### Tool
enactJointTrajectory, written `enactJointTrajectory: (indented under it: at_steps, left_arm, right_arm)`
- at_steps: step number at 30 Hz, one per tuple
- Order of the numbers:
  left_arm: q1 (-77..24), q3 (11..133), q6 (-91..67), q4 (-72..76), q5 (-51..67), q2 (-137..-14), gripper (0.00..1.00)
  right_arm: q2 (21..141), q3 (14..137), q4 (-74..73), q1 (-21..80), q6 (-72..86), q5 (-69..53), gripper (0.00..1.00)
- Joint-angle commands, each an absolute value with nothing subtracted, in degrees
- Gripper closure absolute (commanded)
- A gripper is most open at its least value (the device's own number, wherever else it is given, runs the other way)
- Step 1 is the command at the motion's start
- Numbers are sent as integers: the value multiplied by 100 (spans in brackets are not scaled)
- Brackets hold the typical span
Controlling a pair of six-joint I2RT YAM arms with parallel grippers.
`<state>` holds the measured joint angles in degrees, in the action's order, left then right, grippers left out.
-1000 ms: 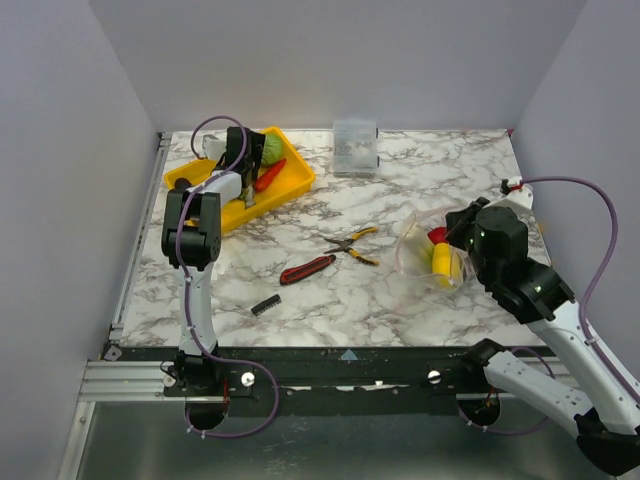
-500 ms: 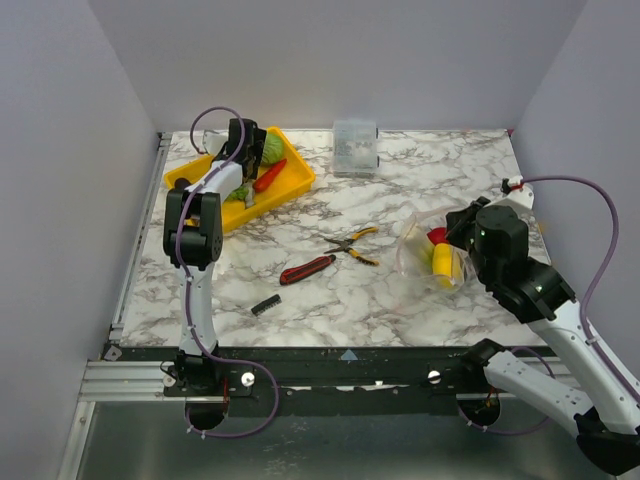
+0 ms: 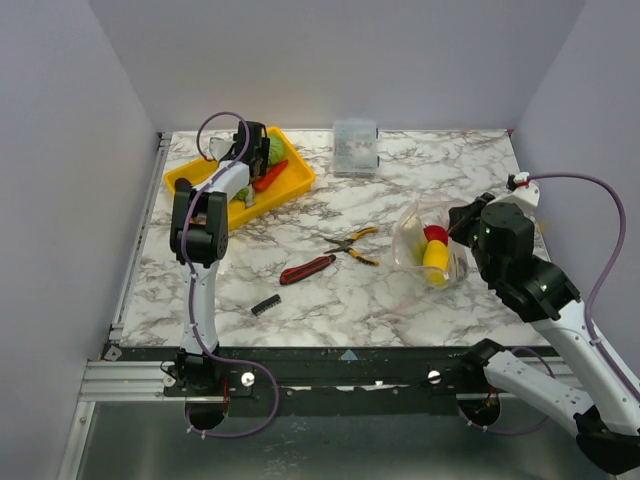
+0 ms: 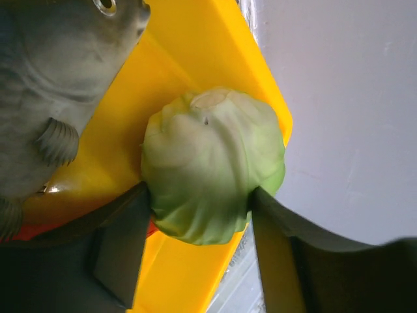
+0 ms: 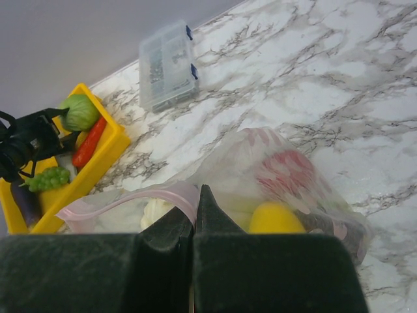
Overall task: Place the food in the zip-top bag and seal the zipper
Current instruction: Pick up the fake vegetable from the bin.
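My left gripper (image 3: 258, 152) is closing on the green cabbage (image 4: 212, 175) in the yellow tray (image 3: 290, 184); the cabbage also shows in the top view (image 3: 272, 150). The grey fish (image 4: 58, 85) lies in the tray beside it. My right gripper (image 5: 195, 215) is shut on the pinkish zipper (image 5: 130, 199) of the clear zip-top bag (image 3: 430, 250), holding its mouth up. Inside the bag are a red tomato (image 3: 435, 234) and a yellow fruit (image 3: 433, 256). Green grapes (image 5: 45, 178), a red food piece (image 5: 89, 142) and a purple eggplant (image 5: 23, 202) lie in the tray.
Yellow-handled pliers (image 3: 352, 243) and a red-handled knife (image 3: 306, 269) lie mid-table. A small black part (image 3: 264, 305) lies nearer the front. A small clear rigid box (image 3: 354, 147) stands at the back wall.
My left gripper has begun to close on the cabbage in the tray. My right gripper has lifted the bag's mouth, so the bag now stands more upright.
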<state>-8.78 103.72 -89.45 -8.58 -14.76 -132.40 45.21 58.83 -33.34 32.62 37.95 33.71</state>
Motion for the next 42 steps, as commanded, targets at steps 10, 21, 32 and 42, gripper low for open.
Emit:
enactJointTrajectory:
  at_steps: [10, 21, 32, 42]
  left_arm:
    - [-873, 9357, -9079, -103, -1431, -12754, 100]
    - [-813, 6751, -8443, 1190, -557, -10828, 100]
    - [-837, 4966, -8029, 1489, -9, -9209, 100]
    - [-987, 5151, -6350, 1432, 1328, -7586, 100]
  right_arm:
    - [4473, 6086, -3305, 3278, 3859, 3570, 100]
    - [4357, 5883, -3195, 3274, 3824, 3659, 100]
    - [4227, 5773, -3099, 3278, 3873, 3681, 100]
    - [4263, 5626, -2914, 3278, 3596, 3229, 100]
